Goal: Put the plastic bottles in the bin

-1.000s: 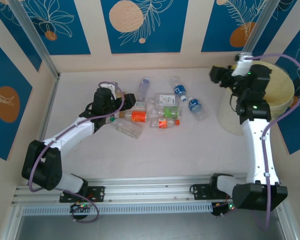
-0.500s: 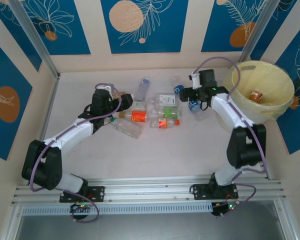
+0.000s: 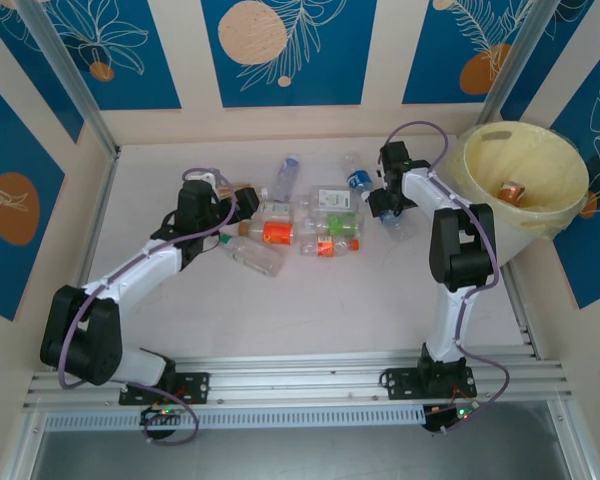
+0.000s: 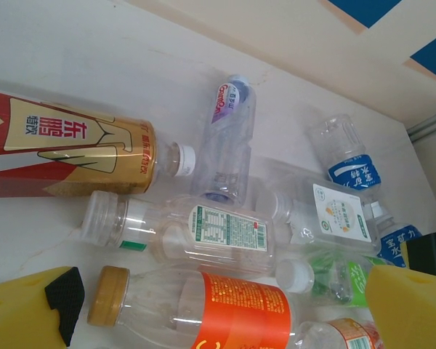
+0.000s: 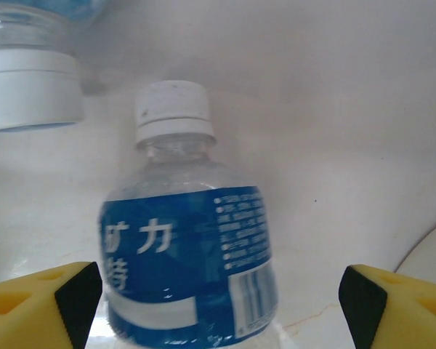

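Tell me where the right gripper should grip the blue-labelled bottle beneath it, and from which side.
Grip the blue-labelled bottle across its labelled body, coming straight down from above. It lies on its side with the white cap pointing away, and the right gripper has its open jaws either side of that round section.

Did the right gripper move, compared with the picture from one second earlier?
Yes. The right gripper has swung left, away from the bin, and now hangs open over a blue-labelled bottle.
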You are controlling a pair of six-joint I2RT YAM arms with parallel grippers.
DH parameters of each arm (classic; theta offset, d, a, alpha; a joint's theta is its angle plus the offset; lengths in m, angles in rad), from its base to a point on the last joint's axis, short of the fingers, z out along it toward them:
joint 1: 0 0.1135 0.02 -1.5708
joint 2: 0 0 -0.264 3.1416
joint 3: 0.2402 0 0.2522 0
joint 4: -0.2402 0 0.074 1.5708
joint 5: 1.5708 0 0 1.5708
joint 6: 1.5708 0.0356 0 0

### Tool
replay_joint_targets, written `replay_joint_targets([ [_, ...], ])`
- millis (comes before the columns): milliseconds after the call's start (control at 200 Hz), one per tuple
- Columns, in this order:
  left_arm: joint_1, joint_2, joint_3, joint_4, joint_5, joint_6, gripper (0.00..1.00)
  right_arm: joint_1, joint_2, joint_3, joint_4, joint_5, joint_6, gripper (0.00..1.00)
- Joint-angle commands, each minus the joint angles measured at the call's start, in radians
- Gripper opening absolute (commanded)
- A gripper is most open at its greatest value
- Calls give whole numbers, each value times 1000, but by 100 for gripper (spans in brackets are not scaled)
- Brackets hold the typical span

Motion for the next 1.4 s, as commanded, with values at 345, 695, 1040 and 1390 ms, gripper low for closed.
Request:
replay_joint_targets([
  [345, 26, 8, 15, 0, 86, -5, 100, -30, 109, 58, -54, -110, 9, 85],
  [695, 26, 42, 46, -19, 122, -12, 100, -31, 109, 44, 0, -71, 39, 83],
  [1040, 26, 45, 48, -23, 115, -17, 100, -25, 29, -38, 87, -108, 36, 64],
  [1390, 26, 61, 49, -19, 117, -32, 100, -13, -166, -201, 263, -131, 12, 51],
])
